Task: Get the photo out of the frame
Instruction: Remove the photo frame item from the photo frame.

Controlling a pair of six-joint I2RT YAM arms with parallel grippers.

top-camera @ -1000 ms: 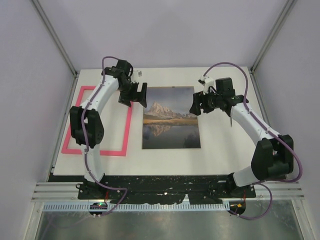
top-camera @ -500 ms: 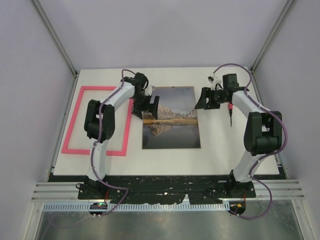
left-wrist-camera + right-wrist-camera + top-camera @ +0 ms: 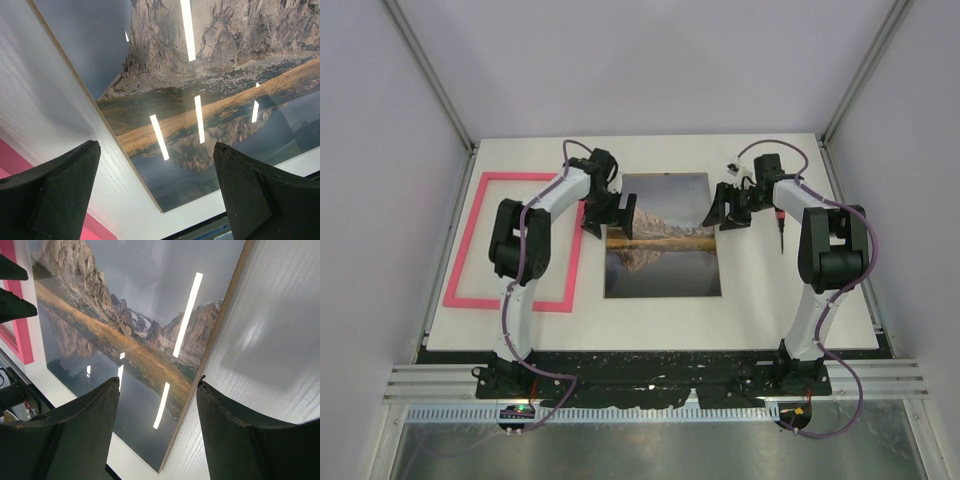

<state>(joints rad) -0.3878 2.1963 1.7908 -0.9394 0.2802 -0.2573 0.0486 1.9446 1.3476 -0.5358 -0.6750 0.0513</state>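
Photo point(image 3: 662, 235), glossy mountain-lake print, lies between both empty claws: left claw point(image 3: 155, 147) wide open, right claw point(image 3: 159, 381) half-open astride its edge, seemingly for lifting.

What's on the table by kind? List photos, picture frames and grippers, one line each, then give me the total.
photo: 1
pink frame: 1
grippers: 2, the left gripper and the right gripper
Total: 4
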